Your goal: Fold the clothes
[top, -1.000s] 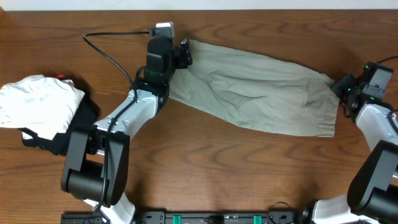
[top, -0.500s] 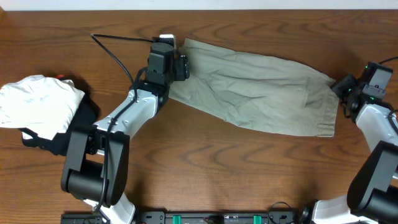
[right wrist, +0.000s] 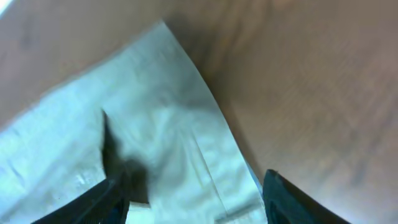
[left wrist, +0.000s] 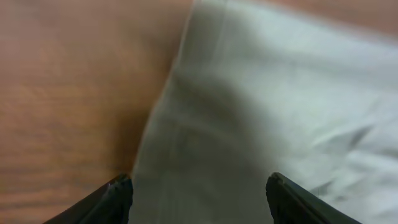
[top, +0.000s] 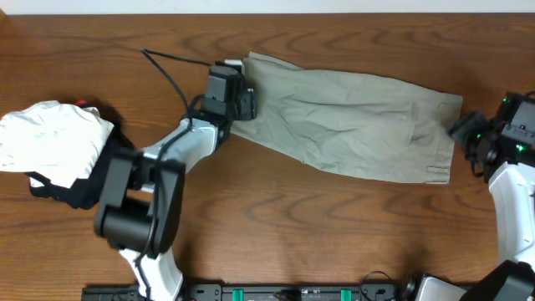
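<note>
Moved in over the left end of the shorts [top: 351, 113] with the left fingers [left wrist: 117, 199]; drawn back to the right edge with the right fingers [right wrist: 283, 199] — both pairs spread, gripping nothing. Laid flat on the bench [top: 334, 226], long axis left to right — one end per arm.

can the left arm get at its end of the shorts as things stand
Probably yes. The left gripper hangs open over the edge of the shorts, with cloth showing between its fingertips and nothing lying in the way.
</note>
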Motion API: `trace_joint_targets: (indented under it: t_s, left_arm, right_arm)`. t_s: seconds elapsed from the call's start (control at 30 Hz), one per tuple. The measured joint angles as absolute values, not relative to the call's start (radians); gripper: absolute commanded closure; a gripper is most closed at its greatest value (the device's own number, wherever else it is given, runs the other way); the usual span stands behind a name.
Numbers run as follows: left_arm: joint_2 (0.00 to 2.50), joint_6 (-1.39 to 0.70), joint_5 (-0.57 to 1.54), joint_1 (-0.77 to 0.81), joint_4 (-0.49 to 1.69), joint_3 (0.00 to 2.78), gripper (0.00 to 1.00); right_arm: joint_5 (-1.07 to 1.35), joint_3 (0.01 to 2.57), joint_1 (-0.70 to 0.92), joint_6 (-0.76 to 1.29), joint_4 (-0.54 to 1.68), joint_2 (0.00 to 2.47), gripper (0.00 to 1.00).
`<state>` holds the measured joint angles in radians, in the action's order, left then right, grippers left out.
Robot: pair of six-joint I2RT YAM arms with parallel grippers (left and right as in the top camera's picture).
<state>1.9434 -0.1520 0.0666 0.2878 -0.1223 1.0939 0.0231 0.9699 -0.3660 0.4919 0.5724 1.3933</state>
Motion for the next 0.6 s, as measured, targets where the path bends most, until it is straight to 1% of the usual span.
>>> trace_joint_targets:
  t_s: [0.17, 0.23, 0.33, 0.5, 0.6]
  left_arm:
    - [2.005, -0.148, 0.072, 0.288, -0.112, 1.095, 0.29]
    - [2.003, -0.144, 0.072, 0.288, -0.065, 1.105, 0.30]
    - [1.992, -0.137, 0.070, 0.288, 0.064, 1.135, 0.32]
    - [1.951, -0.156, 0.063, 0.288, 0.350, 1.166, 0.36]
    - [1.936, -0.164, 0.053, 0.288, 0.507, 1.174, 0.36]
  right_arm:
    - [0.042, 0.970, -0.366, 0.477, 0.629, 1.394, 0.35]
    - [0.051, 0.970, -0.366, 0.465, 0.644, 1.394, 0.36]
    - [0.057, 0.970, -0.366, 0.449, 0.671, 1.394, 0.35]
    - [0.057, 0.970, -0.366, 0.424, 0.686, 1.394, 0.34]
    - [0.056, 0.970, -0.366, 0.415, 0.694, 1.394, 0.34]
